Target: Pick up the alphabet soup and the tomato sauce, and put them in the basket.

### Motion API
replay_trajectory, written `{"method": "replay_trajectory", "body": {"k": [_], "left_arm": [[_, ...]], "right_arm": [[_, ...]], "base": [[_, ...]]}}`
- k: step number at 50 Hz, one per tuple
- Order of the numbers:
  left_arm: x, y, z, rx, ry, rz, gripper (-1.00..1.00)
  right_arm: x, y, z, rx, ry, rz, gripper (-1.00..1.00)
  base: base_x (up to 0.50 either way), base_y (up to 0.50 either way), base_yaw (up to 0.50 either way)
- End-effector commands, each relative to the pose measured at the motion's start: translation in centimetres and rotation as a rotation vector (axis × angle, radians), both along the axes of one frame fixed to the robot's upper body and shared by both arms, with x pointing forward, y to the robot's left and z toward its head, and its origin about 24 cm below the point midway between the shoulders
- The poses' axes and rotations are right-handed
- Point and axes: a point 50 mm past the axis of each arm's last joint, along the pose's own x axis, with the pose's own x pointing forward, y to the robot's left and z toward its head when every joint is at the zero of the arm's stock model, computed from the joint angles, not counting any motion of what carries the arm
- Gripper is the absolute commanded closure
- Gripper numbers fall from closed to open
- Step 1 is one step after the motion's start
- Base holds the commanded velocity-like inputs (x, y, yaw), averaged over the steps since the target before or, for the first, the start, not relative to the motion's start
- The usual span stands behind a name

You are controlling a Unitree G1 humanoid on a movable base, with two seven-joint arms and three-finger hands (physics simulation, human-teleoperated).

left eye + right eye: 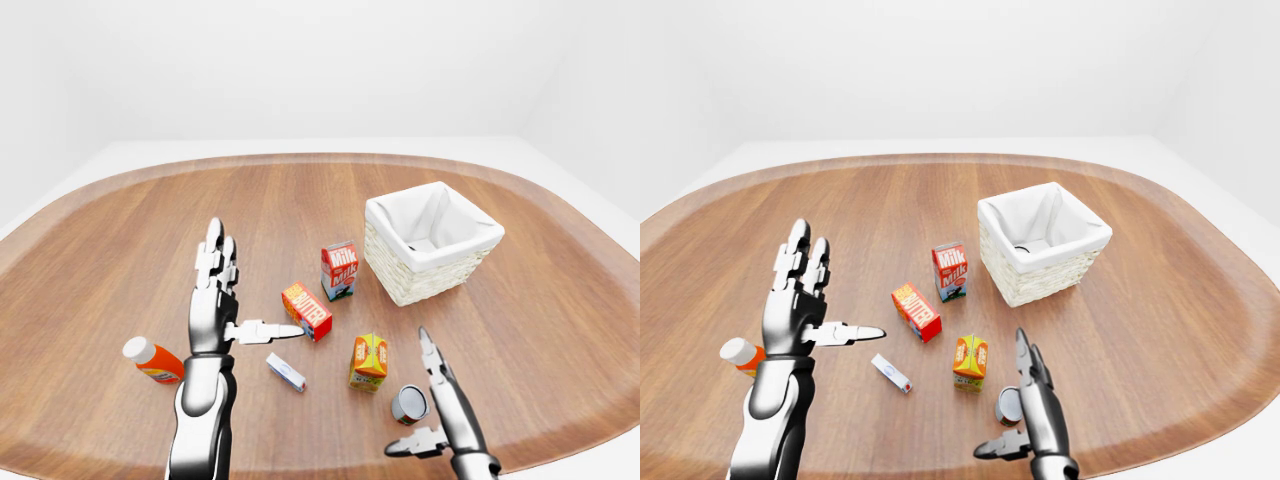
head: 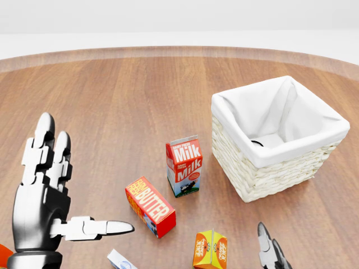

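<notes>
Head view puts the wooden table (image 2: 112,101) across the whole picture, with the white-lined wicker basket (image 2: 263,174) at right; I can see a small dark curved edge low inside its liner, too little to name. Next in size, my left hand (image 2: 47,193) stands upright at the left edge, fingers close together and thumb out sideways, holding nothing. Only the fingertips of my right hand (image 1: 440,405) reach the head view; the left-eye view shows it whole, flat and open, empty. That view also shows a can (image 1: 409,404) standing upright just beside the right hand, hidden from the head view; I cannot read its label, so I cannot tell soup from sauce. A carton reads "Milk" (image 2: 184,166), a red box "BUTTER" (image 2: 150,206). An orange carton (image 1: 368,361), an orange bottle (image 1: 152,360) and a small white packet (image 1: 285,372) have print too small to read.
</notes>
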Motion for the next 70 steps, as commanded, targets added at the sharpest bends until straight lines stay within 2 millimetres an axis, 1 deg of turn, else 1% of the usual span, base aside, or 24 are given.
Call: {"method": "replay_trajectory", "body": {"k": [1,17,25,37,39,46,52,59,65,70], "left_arm": [[0.1,0.2,0.2,0.007,-0.009,0.016,-1.0],[0.1,0.2,0.2,0.007,-0.009,0.016,-1.0],[0.1,0.2,0.2,0.006,-0.009,0.016,-1.0],[0.1,0.2,0.2,0.006,-0.009,0.016,-1.0],[0.1,0.2,0.2,0.007,-0.009,0.015,-1.0],[0.1,0.2,0.2,0.007,-0.009,0.015,-1.0],[0.1,0.2,0.2,0.006,-0.009,0.016,-1.0],[0.1,0.2,0.2,0.007,-0.009,0.016,-1.0],[0.1,0.2,0.2,0.007,-0.009,0.016,-1.0],[0.1,0.2,0.2,0.006,-0.009,0.016,-1.0]], "right_arm": [[0.4,0.1,0.0,0.003,-0.008,0.006,-1.0],[0.3,0.0,-0.6,0.004,0.014,-0.004,-1.0],[0.3,-0.5,-2.0,-0.009,0.059,-0.027,-1.0],[0.2,-0.4,-2.4,-0.005,0.075,-0.03,-1.0],[0.2,-0.6,-2.8,-0.013,0.089,-0.039,-1.0],[0.3,-0.6,-3.1,-0.014,0.099,-0.042,-1.0],[0.3,-0.8,-3.9,-0.023,0.125,-0.053,-1.0],[0.2,-0.9,-3.9,-0.019,0.129,-0.059,-1.0],[0.2,-1.1,-4.5,-0.027,0.15,-0.07,-1.0],[0.1,-1.3,-4.6,-0.025,0.156,-0.077,-1.0]], "base": [[0.0,0.0,0.0],[0.0,0.0,0.0],[0.0,0.0,0.0],[0.0,0.0,0.0],[0.0,0.0,0.0],[0.0,0.0,0.0],[0.0,0.0,0.0],[0.0,0.0,0.0],[0.0,0.0,0.0],[0.0,0.0,0.0]]}}
